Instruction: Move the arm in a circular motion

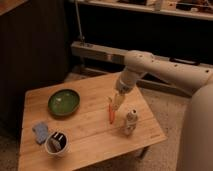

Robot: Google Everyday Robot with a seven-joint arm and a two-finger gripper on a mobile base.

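off-white, your arm [150,67] holds its tan gripper [118,101] well above the table, likely one point on its circle, not a pick; open or closed, you cannot tell.

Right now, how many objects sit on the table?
5: green bowl left, carrot centre, small can right of it, blue sponge and white cup front left. The gripper is well above the table.
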